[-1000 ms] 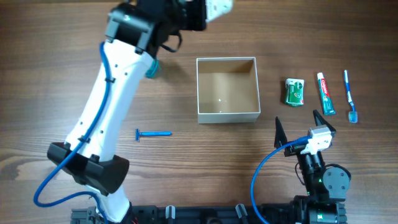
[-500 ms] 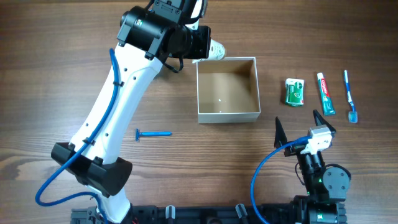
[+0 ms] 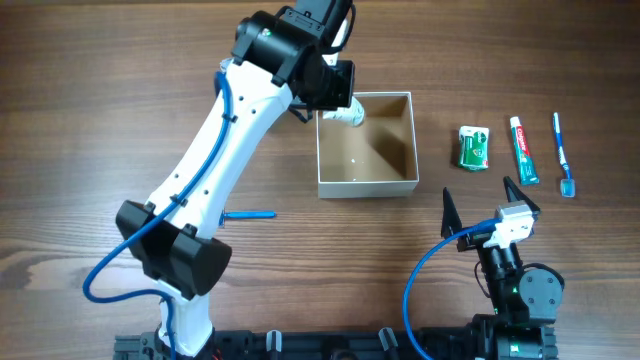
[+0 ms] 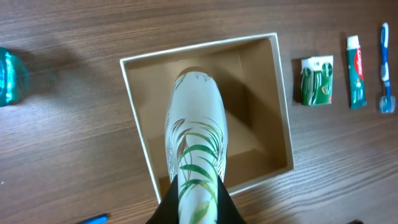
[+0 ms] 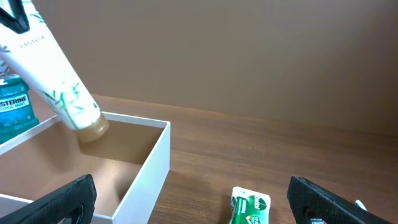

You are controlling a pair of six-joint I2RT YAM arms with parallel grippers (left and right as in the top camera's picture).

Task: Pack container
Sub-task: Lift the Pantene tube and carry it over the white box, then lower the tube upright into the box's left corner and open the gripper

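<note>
Currently one square shallow container with thin white walls and a tan cardboard floor (image 3: 366, 187) is sitting mid-table, and everything else is being placed against it. One soft white tube printed with green leaves (image 4: 194, 137) is slanting over the container's left rear corner, tan cap end lowest. Whether the cap is touching the floor cannot be told. The left gripper (image 4: 198, 202) is clamping that tube's tail.

Left of the container, one teal mouthwash bottle (image 4: 11, 76) is standing near it. One blue plastic razor (image 3: 252, 214) is lying farther off to the front left, partly under the arm.

Right of the container, three items are lying in a row, apart from one another: one green soap pack (image 3: 474, 146), one red-and-green toothpaste tube (image 3: 524, 150) and one blue toothbrush (image 3: 563, 152).

The right gripper (image 3: 483, 203) is resting front-right of the container, its fingers spread wide apart.

The wooden tabletop (image 3: 90, 120) is showing along the container's front, right and rear walls, with the soap pack the nearest thing on the right.
</note>
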